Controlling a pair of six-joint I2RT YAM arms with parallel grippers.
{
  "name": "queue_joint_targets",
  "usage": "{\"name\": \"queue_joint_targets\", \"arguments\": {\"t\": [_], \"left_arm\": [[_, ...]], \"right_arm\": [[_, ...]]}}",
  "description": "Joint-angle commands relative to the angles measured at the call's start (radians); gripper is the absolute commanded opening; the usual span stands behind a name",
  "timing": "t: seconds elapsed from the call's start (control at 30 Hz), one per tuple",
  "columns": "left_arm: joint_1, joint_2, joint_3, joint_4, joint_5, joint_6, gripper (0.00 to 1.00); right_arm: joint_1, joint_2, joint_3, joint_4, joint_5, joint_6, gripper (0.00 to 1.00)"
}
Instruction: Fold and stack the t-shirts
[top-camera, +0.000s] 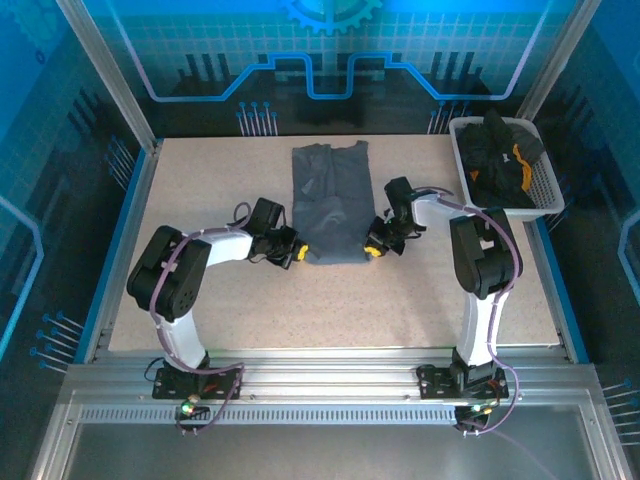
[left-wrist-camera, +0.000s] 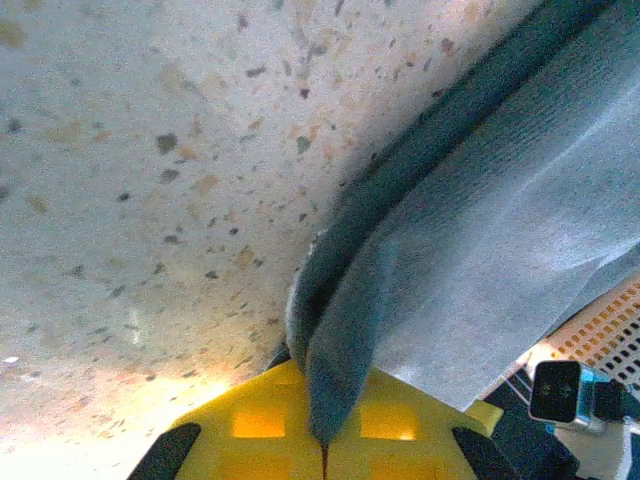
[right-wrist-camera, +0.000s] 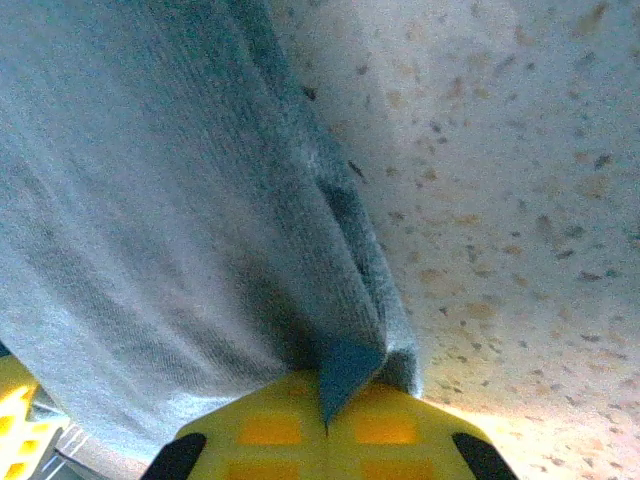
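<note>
Item: grey t-shirt (top-camera: 330, 205), flat and folded narrow at table centre. Its 7 o'clock hem corner is clamped by the left gripper (top-camera: 297, 252), its 5 o'clock corner by the right gripper (top-camera: 375, 247). Other black t-shirts (top-camera: 498, 150) wait in the basket (top-camera: 545, 195), 2 o'clock. Step: probably the crosswise fold; next, pull both corners evenly toward 6 o'clock.

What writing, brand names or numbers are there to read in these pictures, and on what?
None can be read.
The grey shirt is plain.
The orange patch on a black shirt in the basket is too small to tell whether it carries letters.
The blue back wall shows a gear shape and lines, no words.
</note>
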Motion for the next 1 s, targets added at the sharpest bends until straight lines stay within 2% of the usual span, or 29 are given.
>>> {"name": "queue_joint_targets", "arguments": {"t": [0.0,0.23,0.4,0.5,0.63,0.73,0.97], "left_arm": [[-0.002,-0.081,-0.031,-0.103,-0.015,0.056,0.00],[-0.022,-0.272,-0.273,-0.110,0.082,0.072,0.00],[-0.046,-0.454,-0.364,-0.275,0.146,0.118,0.00],[-0.048,-0.574,-0.388,-0.358,0.153,0.125,0.00],[-0.048,-0.695,-0.375,-0.382,0.135,0.072,0.00],[-0.039,-0.723,-0.310,-0.378,0.103,0.044,0.00],[0.051,-0.580,-0.088,-0.288,0.083,0.022,0.00]], "right_arm": [[0.023,-0.043,0.005,-0.063,0.048,-0.009,0.00],[0.089,-0.239,-0.194,-0.085,0.032,-0.013,0.00],[0.176,-0.407,-0.341,-0.148,-0.035,0.003,0.00],[0.205,-0.496,-0.372,-0.194,-0.055,0.020,0.00],[0.179,-0.545,-0.319,-0.255,-0.060,0.021,0.00],[0.154,-0.535,-0.232,-0.288,-0.062,0.020,0.00],[0.065,-0.372,0.085,-0.352,-0.079,0.021,0.00]]}}
